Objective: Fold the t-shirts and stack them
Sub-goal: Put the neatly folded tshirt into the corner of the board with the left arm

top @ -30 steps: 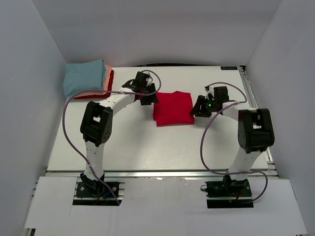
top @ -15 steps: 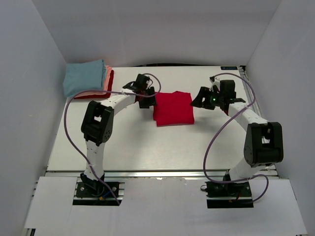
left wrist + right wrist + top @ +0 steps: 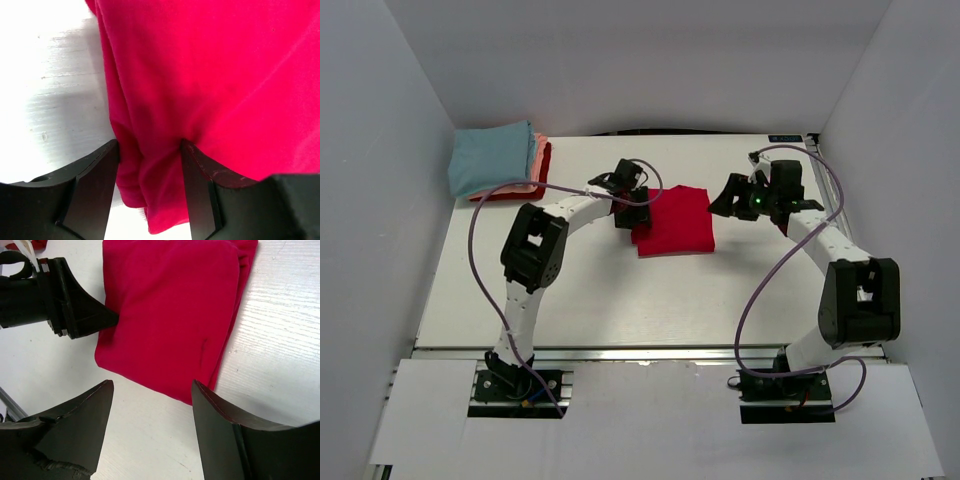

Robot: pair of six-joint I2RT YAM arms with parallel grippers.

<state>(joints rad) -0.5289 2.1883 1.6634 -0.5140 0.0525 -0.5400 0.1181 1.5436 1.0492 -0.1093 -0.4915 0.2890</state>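
— Between the fingers of the left gripper (image 3: 149, 145), what sits?
— A thick fold at the left edge of the bright red folded cloth t-shirt (image 3: 225, 75). The jaws stand wide and the cloth touches both, but I cannot tell whether it is squeezed.
— And the right gripper (image 3: 151, 385)?
— Spread wide, empty, off the shirt's right edge.
— Where does the shirt lie?
— Mid-way across the white table (image 3: 620, 290), well apart from the stack of light blue, salmon-pink and red folded shirts (image 3: 490, 158) in the far left corner.
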